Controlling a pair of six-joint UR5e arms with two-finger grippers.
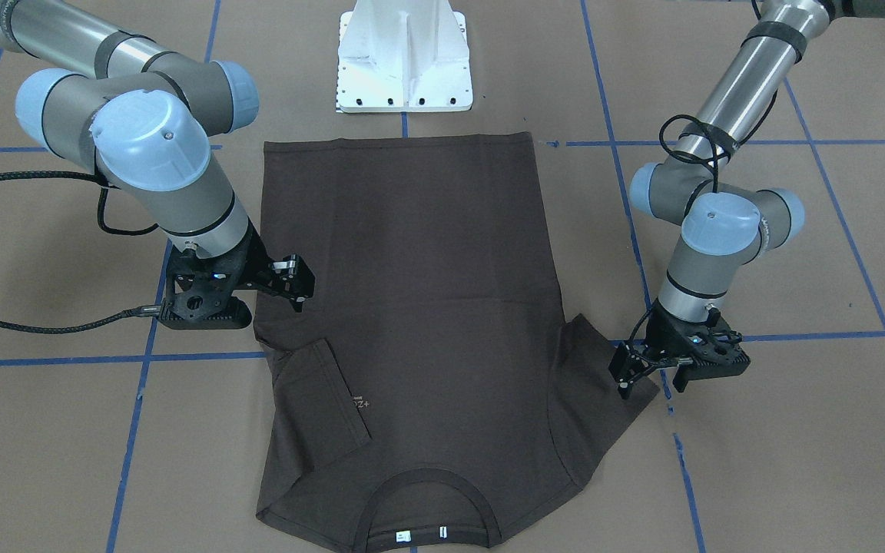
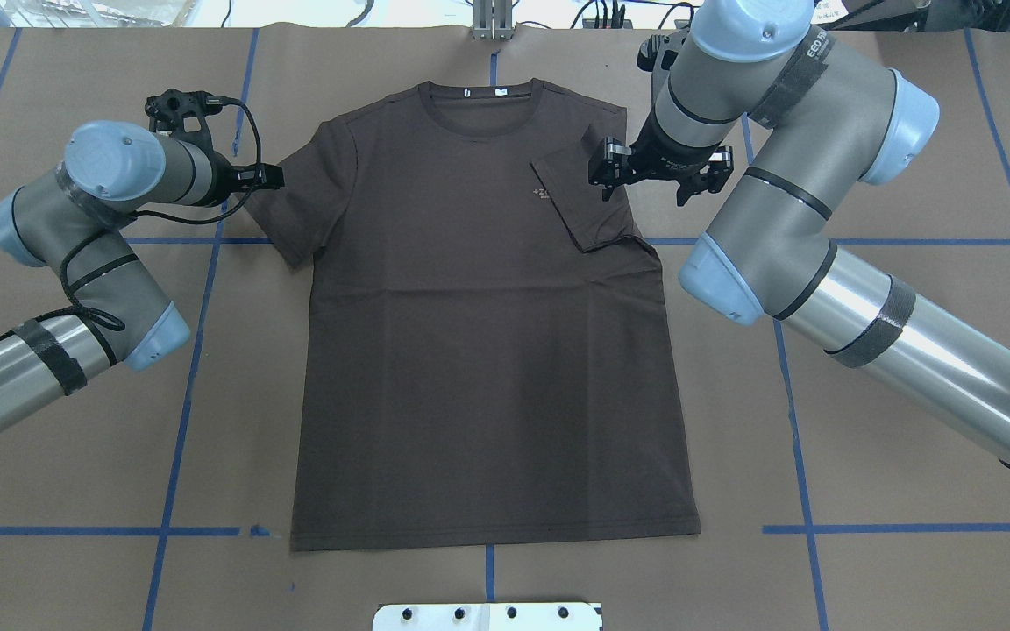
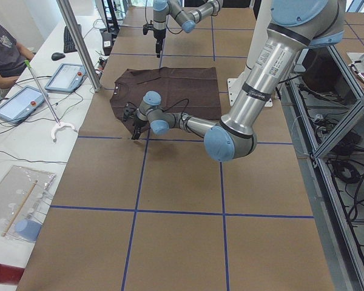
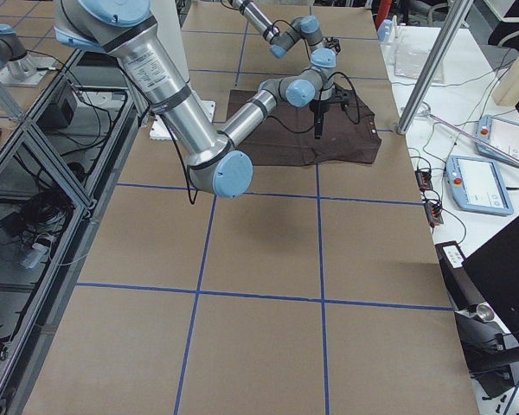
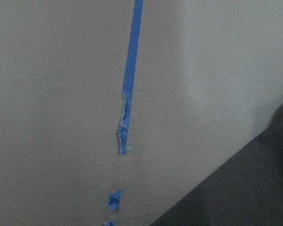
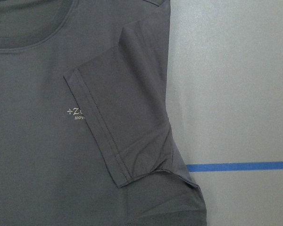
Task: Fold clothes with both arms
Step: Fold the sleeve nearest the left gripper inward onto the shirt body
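The dark brown T-shirt (image 2: 487,350) lies flat, front up, in the middle of the paper-covered counter (image 2: 908,543). Its ribbed collar (image 2: 479,109) is on the far side from the robot and its hem is nearest the white pedestal base (image 1: 404,61). Two small white neck tags (image 2: 480,91) show inside the collar.

The sleeve on the robot's right (image 2: 579,202) is turned in over the chest, and its cuff covers part of the pale logo (image 2: 544,193). The other sleeve (image 2: 295,210) is spread out flat on the counter.

The right end effector (image 2: 643,191) hangs above that folded sleeve and shoulder. Its fingers are spread apart and there is nothing between them.

The left end effector (image 1: 651,382) is down low at the outer edge of the flat sleeve, also with its fingers apart. One finger is right at the cuff and the other is out over bare paper. From here I can't tell whether any fabric sits between them. Its wrist camera sees only counter, a ragged strip of blue tape (image 5: 128,94) and a corner of dark cloth.

Blue tape lines (image 2: 181,394) mark the counter in squares. A person (image 3: 3,51) sits at the side table past the collar end.
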